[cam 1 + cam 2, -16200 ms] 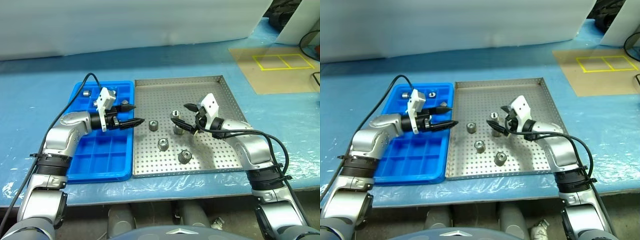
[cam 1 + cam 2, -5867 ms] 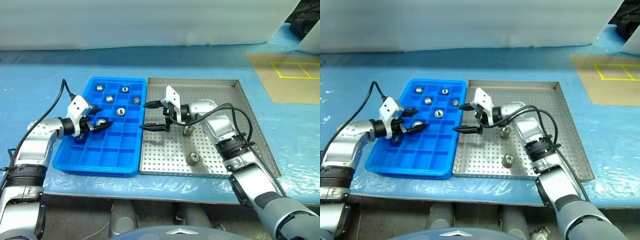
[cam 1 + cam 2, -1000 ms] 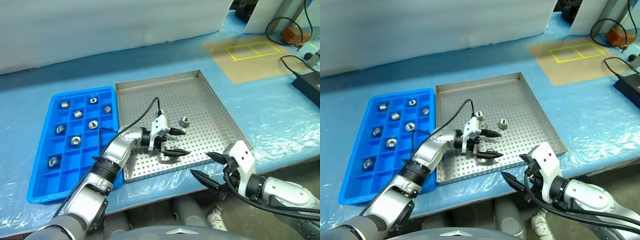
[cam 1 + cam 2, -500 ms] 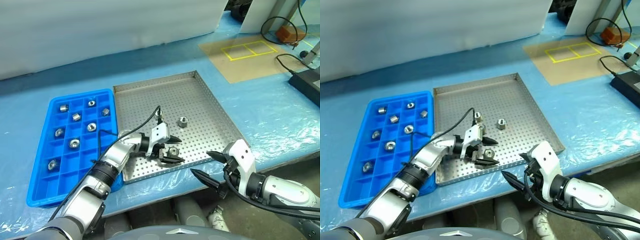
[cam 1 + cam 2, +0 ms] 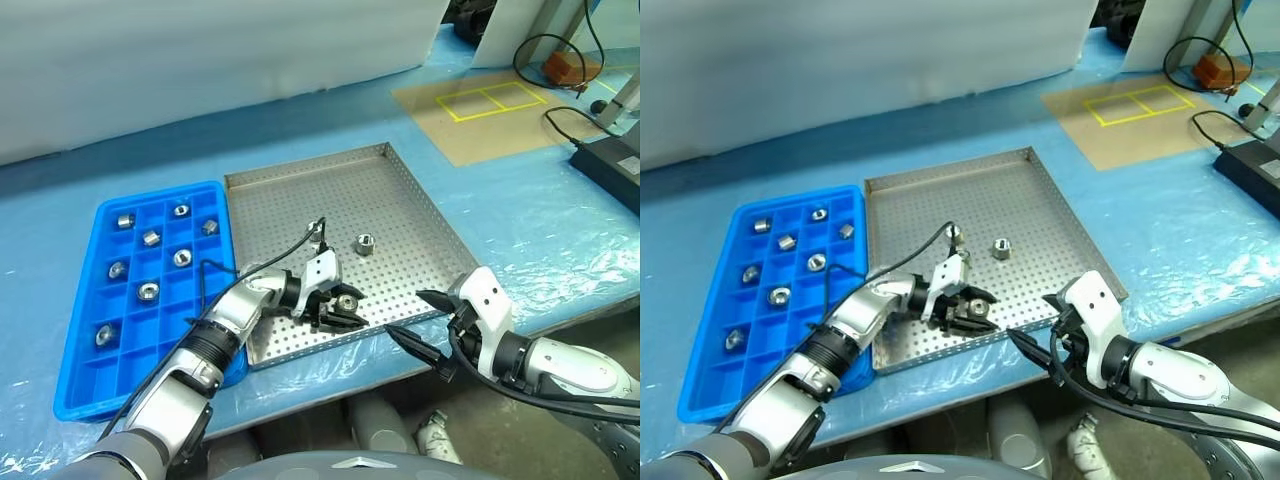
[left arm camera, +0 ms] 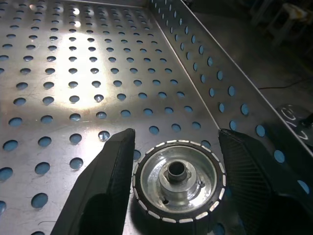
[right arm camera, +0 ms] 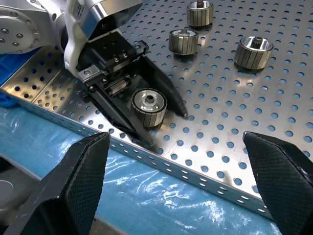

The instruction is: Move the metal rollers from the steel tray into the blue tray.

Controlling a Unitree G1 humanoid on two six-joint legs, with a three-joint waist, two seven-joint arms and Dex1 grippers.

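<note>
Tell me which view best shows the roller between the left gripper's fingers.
The left wrist view: the roller sits large between the left gripper's fingers, its central hole plain. The right wrist view shows it from the side; in the eye views it is small.

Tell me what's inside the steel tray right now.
Four metal rollers on the steel tray: one between the left end effector fingers near the front rim, three loose behind it. The floor beneath the end effector is hidden.

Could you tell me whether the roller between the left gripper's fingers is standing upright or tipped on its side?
Upright: the roller sits flat on the steel tray, central hole facing up, between the left gripper fingers.
</note>
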